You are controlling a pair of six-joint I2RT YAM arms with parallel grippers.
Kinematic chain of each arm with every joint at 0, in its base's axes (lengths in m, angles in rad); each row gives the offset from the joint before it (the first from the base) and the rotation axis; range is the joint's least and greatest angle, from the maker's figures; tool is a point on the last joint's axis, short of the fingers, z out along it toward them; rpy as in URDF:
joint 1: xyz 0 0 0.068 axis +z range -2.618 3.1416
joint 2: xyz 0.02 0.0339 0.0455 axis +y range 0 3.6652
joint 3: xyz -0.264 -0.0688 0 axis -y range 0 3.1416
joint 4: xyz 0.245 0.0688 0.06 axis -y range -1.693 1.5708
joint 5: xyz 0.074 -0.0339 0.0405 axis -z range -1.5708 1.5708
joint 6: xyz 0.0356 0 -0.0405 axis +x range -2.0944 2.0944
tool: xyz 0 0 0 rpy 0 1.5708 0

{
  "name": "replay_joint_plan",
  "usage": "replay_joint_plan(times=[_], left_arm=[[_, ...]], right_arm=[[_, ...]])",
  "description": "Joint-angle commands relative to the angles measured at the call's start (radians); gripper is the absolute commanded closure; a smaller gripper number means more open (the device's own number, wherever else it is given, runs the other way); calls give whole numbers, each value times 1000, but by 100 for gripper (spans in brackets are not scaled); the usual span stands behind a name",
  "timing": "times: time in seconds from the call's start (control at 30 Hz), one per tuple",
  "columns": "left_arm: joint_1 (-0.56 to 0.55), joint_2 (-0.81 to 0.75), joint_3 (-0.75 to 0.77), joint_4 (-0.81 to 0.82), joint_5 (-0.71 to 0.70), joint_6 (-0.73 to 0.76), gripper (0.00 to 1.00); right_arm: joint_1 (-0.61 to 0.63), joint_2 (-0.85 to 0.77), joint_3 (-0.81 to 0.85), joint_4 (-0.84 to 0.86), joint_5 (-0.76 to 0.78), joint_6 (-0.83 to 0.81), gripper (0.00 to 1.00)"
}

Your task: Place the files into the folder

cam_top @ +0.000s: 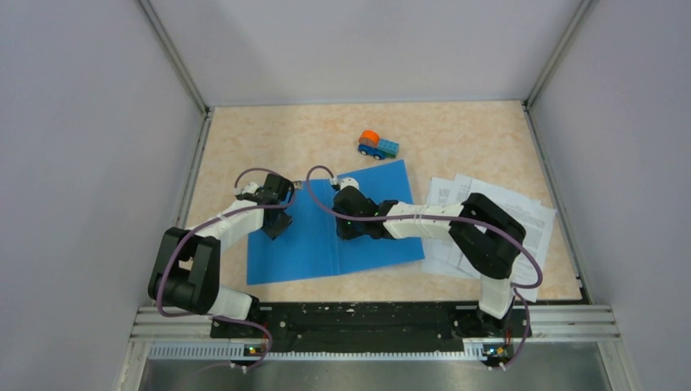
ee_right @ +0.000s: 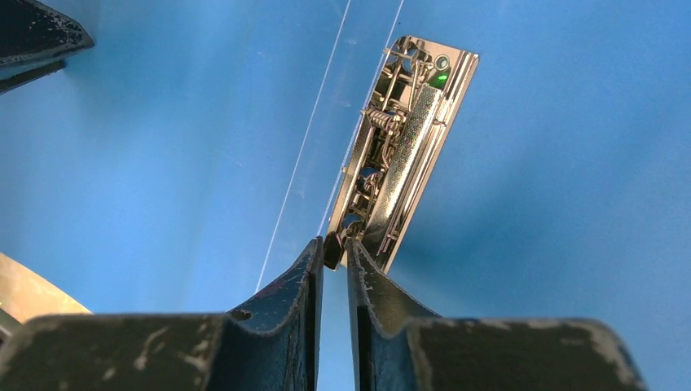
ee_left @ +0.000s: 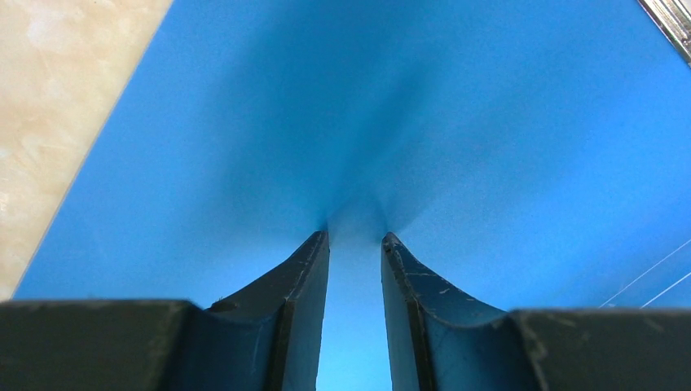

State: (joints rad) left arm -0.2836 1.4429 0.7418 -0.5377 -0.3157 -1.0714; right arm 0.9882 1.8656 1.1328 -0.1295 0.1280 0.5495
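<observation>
The left arm bends in from the left. Its gripper point(ee_left: 356, 236) is parted, with the tips pressing on the open bright-blue plastic folder point(cam_top: 305, 248) at mid-table. The right arm reaches across, and its gripper point(ee_right: 334, 243) is nearly closed at the end of the folder's metal clip point(ee_right: 403, 138); a firm clamp cannot be told. The printed white paper files point(cam_top: 534, 216) lie just right of the folder.

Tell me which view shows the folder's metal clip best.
The right wrist view: the metal clip fills the middle, sharp and close. The left wrist view catches only a corner of it at top right. In the top view it is too small to tell.
</observation>
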Motion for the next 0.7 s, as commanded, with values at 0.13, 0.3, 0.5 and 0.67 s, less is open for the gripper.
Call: replay_joint_plan(times=[0.13,0.3,0.5,0.67], left_arm=[[17,47,-58,-59,-36,18,64],[17,46,-59,-62,-40,16,64],[17,45,-58,-63,-44,9,64],[17,50,-55,-68,-47,7,64]], right_arm=[[-37,-1,2,-106,7,6,90],[-35,1,-6,-138,55,-6,95],[-7,30,3,-207,168,-36,99],[15,60,-4,-244,243,-35,100]])
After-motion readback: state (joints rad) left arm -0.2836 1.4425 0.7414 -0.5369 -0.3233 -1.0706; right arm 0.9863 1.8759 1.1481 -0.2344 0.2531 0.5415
